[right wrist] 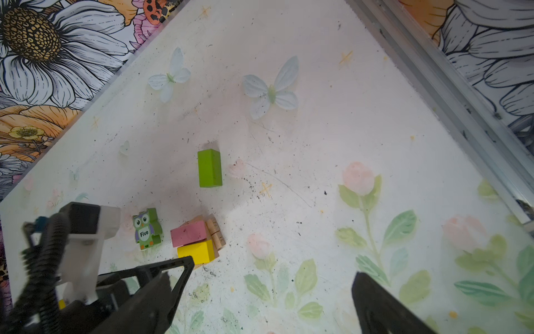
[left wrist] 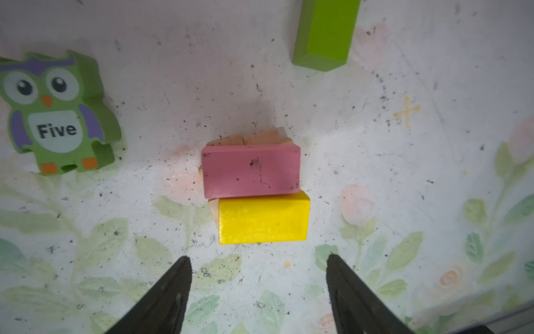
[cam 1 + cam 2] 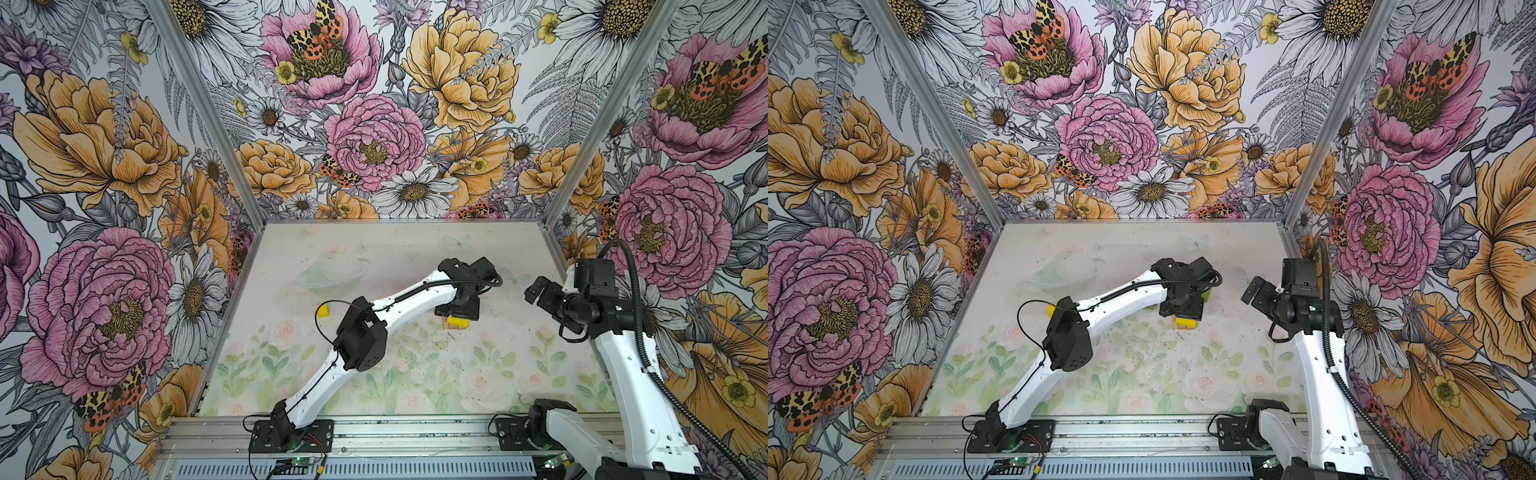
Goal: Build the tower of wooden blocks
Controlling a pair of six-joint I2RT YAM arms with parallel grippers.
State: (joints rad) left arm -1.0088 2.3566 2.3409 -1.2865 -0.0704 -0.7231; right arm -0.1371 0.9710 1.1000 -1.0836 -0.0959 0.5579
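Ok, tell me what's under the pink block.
Plain tan wooden bars lie under the pink block, their ends poking out past its edges. The pink block and the yellow block beside it cover the rest, so their count cannot be told.

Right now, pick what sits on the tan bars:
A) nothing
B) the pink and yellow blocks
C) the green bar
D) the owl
B: the pink block and yellow block lie side by side on the tan bars, while the owl and green bar lie apart from the stack.
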